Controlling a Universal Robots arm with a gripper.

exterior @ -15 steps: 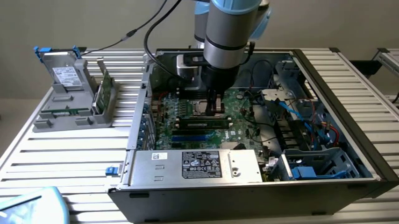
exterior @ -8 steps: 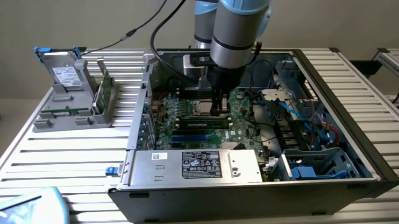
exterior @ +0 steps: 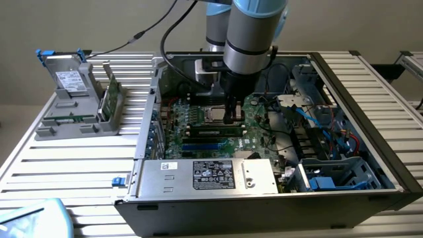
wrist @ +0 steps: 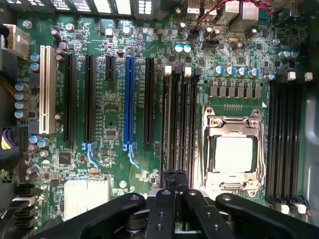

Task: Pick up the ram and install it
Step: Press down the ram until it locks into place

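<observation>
On the exterior view's left, a grey stand [exterior: 73, 121] sits on the slatted table [exterior: 66, 163]. It holds a grey drive [exterior: 68, 79] with blue clips and a green circuit card [exterior: 111, 99] upright in its slots, probably so that a gripper can take each by its top edge. Towards the middle, an open computer case [exterior: 278, 148] lies on its side with the motherboard [exterior: 198, 144] facing up, which lets the arm work from above. The gripper [exterior: 233, 119] points straight down over the memory slots just beside the processor socket [exterior: 215, 115]. The ram [exterior: 215, 132], a long dark stick with a pale label, lies along one of these slots below the fingertips; whether it is fully seated cannot be told. In the wrist view the gripper [wrist: 174, 174] has its jaws clenched together directly over the slots [wrist: 179, 124], held above the stick rather than grasping it.
</observation>
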